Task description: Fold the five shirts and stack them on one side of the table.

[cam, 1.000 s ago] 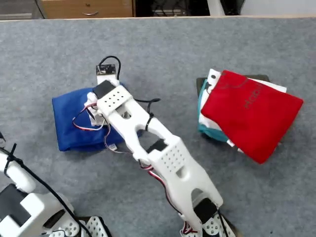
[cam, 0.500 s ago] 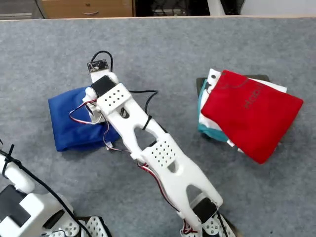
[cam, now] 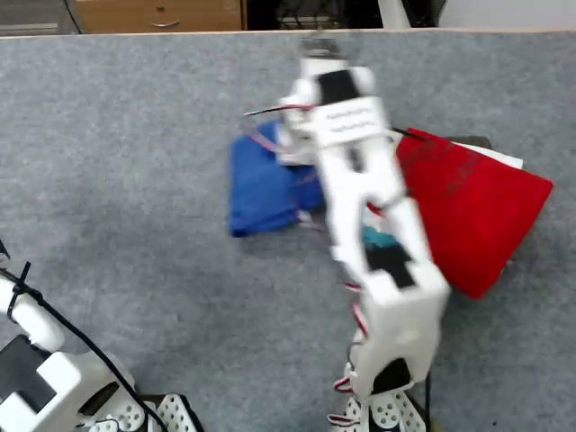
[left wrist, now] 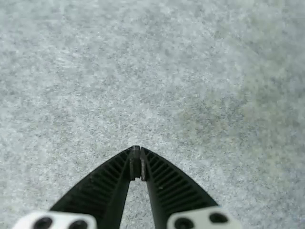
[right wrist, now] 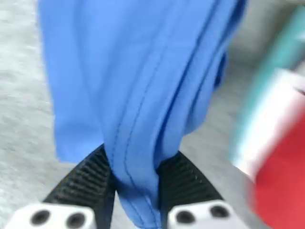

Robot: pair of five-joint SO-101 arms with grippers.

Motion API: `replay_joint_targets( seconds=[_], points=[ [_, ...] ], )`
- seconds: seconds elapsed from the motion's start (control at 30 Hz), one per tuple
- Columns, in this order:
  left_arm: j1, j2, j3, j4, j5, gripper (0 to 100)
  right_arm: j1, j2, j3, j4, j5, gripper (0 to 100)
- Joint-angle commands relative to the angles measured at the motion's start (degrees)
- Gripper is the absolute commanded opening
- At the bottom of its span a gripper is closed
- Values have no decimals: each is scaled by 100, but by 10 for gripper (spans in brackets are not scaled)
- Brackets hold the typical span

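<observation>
A folded blue shirt [cam: 263, 189] hangs over the grey table at centre, and my right gripper [right wrist: 135, 174] is shut on the blue shirt's [right wrist: 138, 90] edge. The right arm [cam: 369, 207] stretches from the front edge up to the middle of the table. Just right of it lies a stack of folded shirts with a red shirt [cam: 468, 207] on top and teal [cam: 382, 238] and white [cam: 490, 155] layers under it; the stack's red shirt [right wrist: 281, 191] shows beside the blue one. My left gripper [left wrist: 137, 164] is shut on nothing above bare carpet.
The left arm's base [cam: 45, 378] sits at the front left corner. Grey table surface [cam: 117, 162] stretches open at the left and back. A wooden drawer unit [cam: 157, 13] stands beyond the far edge.
The right arm has swung from the table's left to the centre, carrying the blue shirt rightward toward the red-topped stack. The left arm has stayed put.
</observation>
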Motion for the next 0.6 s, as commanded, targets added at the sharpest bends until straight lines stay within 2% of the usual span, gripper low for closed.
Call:
replay_joint_targets(
  seconds=[0.0, 0.17, 0.27, 0.47, 0.53, 0.57],
  points=[
    [154, -88, -215, 35, -105, 29, 1160, -1613, 769, 53, 571, 12],
    [277, -88, -215, 44, -114, 29, 2857, -2659, 1059, 53, 1521, 12],
    [365, -88, -215, 44, -114, 29, 3631, -2923, 1182, 53, 1916, 15],
    [699, -88, -207, 246, -97, 29, 4352, -2738, 1868, 44, 2593, 17],
    [910, -88, -189, 492, -114, 29, 4510, -2633, 1965, 44, 2664, 64],
    [1015, -88, -189, 607, -114, 29, 4607, -2571, 1974, 44, 2655, 119]
  ],
)
